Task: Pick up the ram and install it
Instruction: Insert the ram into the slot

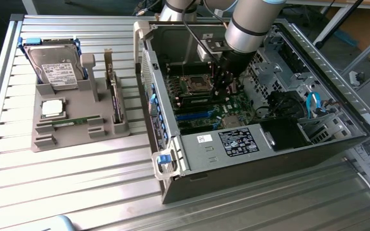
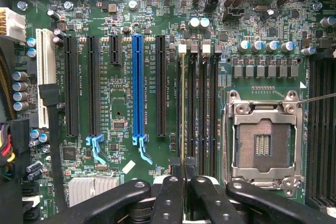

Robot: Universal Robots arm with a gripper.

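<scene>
Two black fingers (image 2: 169, 195) of the gripper (image 2: 183, 178) stood almost closed, pinching the ram (image 2: 182, 124), which showed edge-on as a thin strip running away from the fingertips. The ram stood upright in line with the black memory slots (image 2: 202, 103), between a long black card slot (image 2: 160, 85) and the open processor socket (image 2: 262, 142). Whether it was pressed fully home could not be told. A blue card slot (image 2: 137, 85) lay farther off on the green motherboard (image 2: 121, 108).

From the exterior view, the gripper (image 1: 227, 85) reached down from the arm (image 1: 252, 24) into the open computer case (image 1: 236, 144). At the exterior view's left, well apart from the case, a grey holder (image 1: 75, 139) sat on the slatted table (image 1: 44, 192). It carried a second ram stick (image 1: 75, 121) standing on its long edge, a silver processor chip (image 1: 52, 108), a hard drive (image 1: 56, 70) and an expansion card (image 1: 114, 98) on edge.
</scene>
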